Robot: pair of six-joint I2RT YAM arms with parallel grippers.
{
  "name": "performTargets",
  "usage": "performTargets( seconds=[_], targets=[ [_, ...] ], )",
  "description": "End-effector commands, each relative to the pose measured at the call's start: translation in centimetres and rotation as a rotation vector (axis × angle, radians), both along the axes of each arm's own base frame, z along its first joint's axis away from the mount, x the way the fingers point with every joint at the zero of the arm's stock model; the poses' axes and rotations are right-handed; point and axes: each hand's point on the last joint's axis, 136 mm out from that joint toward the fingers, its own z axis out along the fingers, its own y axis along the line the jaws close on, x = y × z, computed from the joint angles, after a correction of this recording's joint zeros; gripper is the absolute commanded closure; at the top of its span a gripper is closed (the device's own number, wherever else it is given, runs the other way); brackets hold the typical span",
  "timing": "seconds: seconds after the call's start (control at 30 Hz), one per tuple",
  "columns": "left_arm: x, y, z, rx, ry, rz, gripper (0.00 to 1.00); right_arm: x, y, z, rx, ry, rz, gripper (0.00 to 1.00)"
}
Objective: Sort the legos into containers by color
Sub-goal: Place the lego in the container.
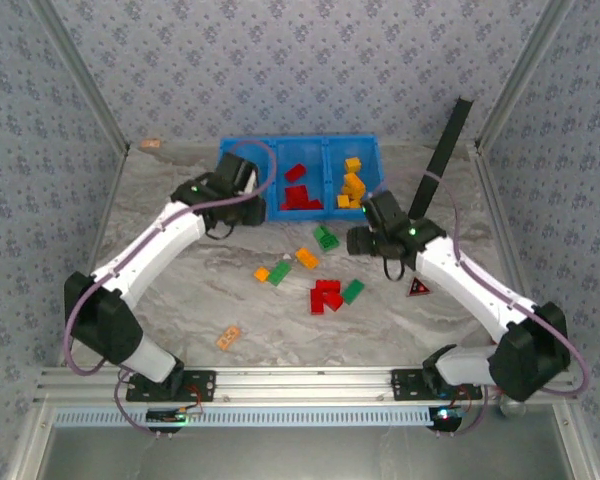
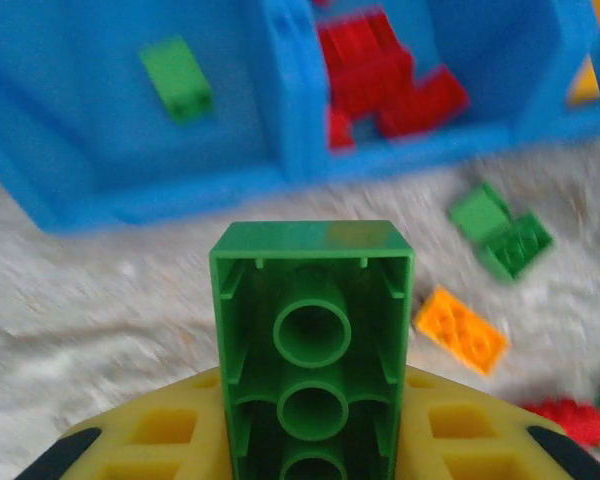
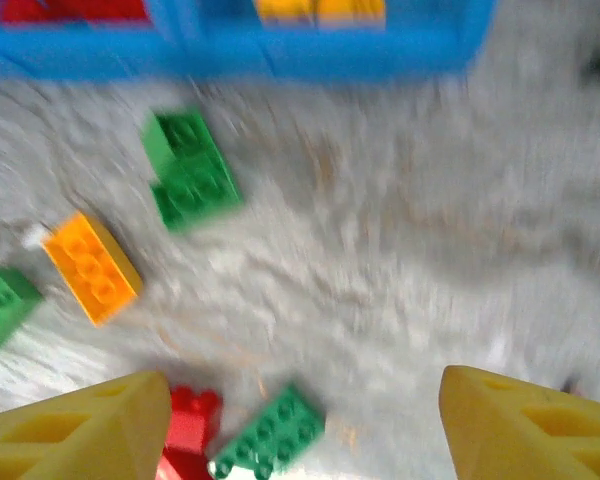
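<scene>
The left gripper [image 1: 237, 186], clamped on a green brick [image 2: 312, 330], should clear the bin [image 2: 160, 203] wall at twelve o'clock and let go over the green compartment [image 2: 90, 120], while the right gripper [image 3: 305, 425] hangs with fingers apart.

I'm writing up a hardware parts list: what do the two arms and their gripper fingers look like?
Both the left arm and right arm have white link shells between bulky black joints, with purple cables looping alongside and a small green light near each wrist. The right fingers are yellow wedge-shaped plastic with recessed rectangular pockets; the left fingers match, with black edges.
</scene>
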Motion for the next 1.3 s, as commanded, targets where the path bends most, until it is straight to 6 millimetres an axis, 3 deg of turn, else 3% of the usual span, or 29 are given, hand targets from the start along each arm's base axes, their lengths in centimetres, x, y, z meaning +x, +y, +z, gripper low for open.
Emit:
performTargets(
  seconds=[0.0, 0.1, 0.3, 0.5, 0.8, 1.03, 1.27],
  targets=[
    [3.0, 2.1, -0.6, 0.089, 0.008, 0.024, 0.73, -1.9, -0.4, -2.2, 0.120, 0.049, -0.144, 0.21],
    [6.3, 3.1, -1.4, 0.075, 0.013, 0.073, 0.74, -3.2, -0.9, -3.0, 0.151, 0.066, -0.177, 0.19],
    [11.4, 2.5, -5.1, 0.107, 0.065, 0.082, 0.74, -4.3, -1.2, -3.8, 0.188, 0.092, -0.224, 0.17],
    [15.0, 3.2, -8.2, 0.098, 0.115, 0.117, 0.74, -4.9, -1.1, -4.7, 0.243, 0.106, -0.274, 0.16],
    [16.3, 2.8, -11.2, 0.086, 0.174, 0.108, 0.70, -5.7, -0.6, -6.9, 0.290, 0.162, -0.348, 0.16],
    [16.0, 2.7, -12.8, 0.091, 0.209, 0.098, 0.54, -6.3, 0.0, -8.8, 0.307, 0.226, -0.428, 0.17],
    [15.9, 2.6, -12.1, 0.085, 0.197, 0.089, 0.44, -6.4, 1.3, -10.3, 0.319, 0.273, -0.450, 0.18]
  ],
)
